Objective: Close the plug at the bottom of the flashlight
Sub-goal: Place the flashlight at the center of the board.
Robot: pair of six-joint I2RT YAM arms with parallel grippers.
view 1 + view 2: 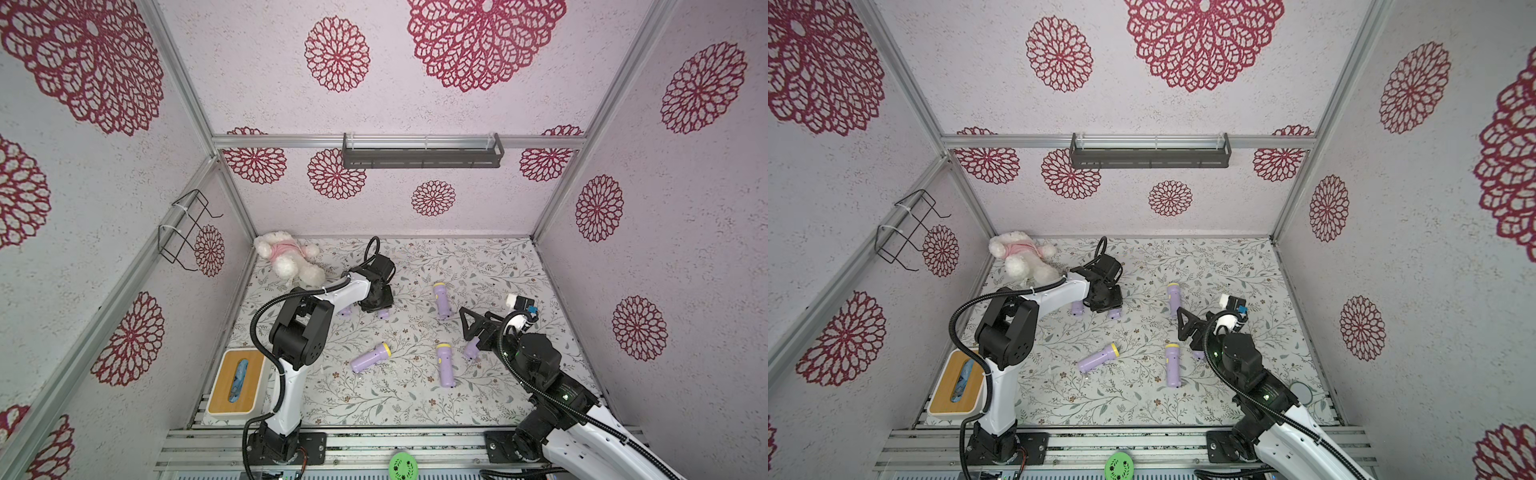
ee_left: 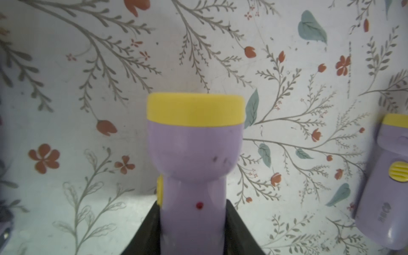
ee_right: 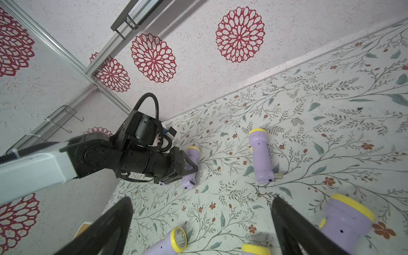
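A purple flashlight with a yellow head lies on the floral table, and my left gripper is shut on its body from above. In both top views only its bottom end shows under the left gripper. The right wrist view shows this flashlight with a dark slot on its bottom end. I cannot make out the plug. My right gripper hovers open and empty over the table's right half.
Several more purple flashlights lie about: one right of the held one, one and one mid-table, one partly under the right gripper. A plush toy lies at the back left, a tissue box at the front left.
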